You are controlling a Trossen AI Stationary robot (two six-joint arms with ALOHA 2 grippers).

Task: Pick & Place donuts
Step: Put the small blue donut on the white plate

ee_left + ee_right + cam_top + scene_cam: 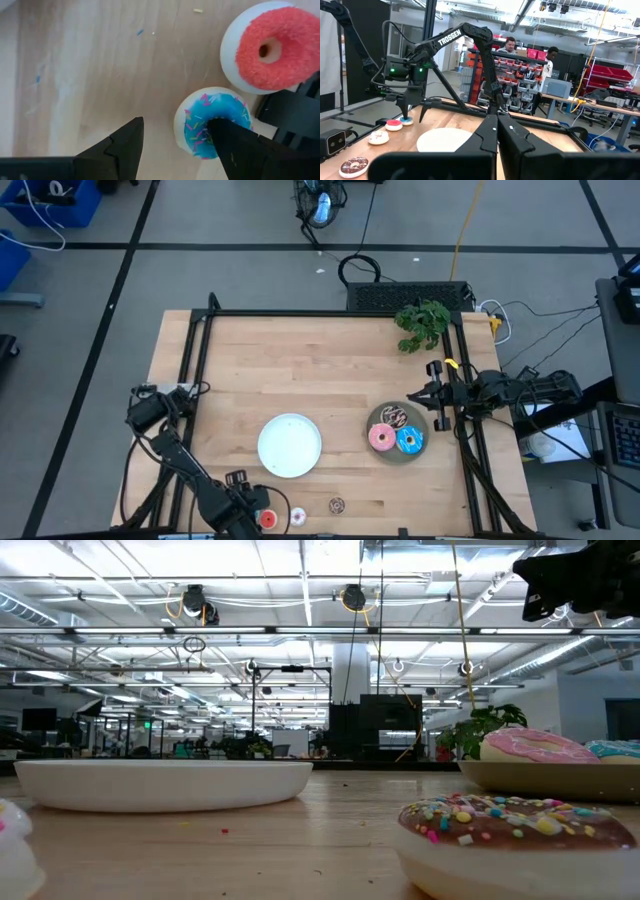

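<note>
My left gripper [175, 137] is open at the table's near edge, pointing down over a blue mini donut [212, 120]; one finger overlaps the donut's top, the other stands over bare wood beside it. A red mini donut [270, 47] lies next to it. In the high view the red [267, 519], white [297, 517] and brown [337, 505] mini donuts lie in a row on the wood. The chocolate [393, 417], pink [381, 438] and blue [409, 442] larger donuts rest on the grey plate [372, 420]. My right gripper [497, 135] is shut and waits above the table's right side. My left gripper comes at the blue mini donut from above, pointing down. One finger [235, 145] covers the donut's middle [200, 122], which lies flat on the table. Whether that finger touches the donut I cannot tell.
A white plate [290, 445] sits on the wood between the two arms, nothing on it. A green plant sprig [423, 322] lies at the far right corner. Black frame rails [465, 430] run along the table's sides. People are in the room beyond the table.
</note>
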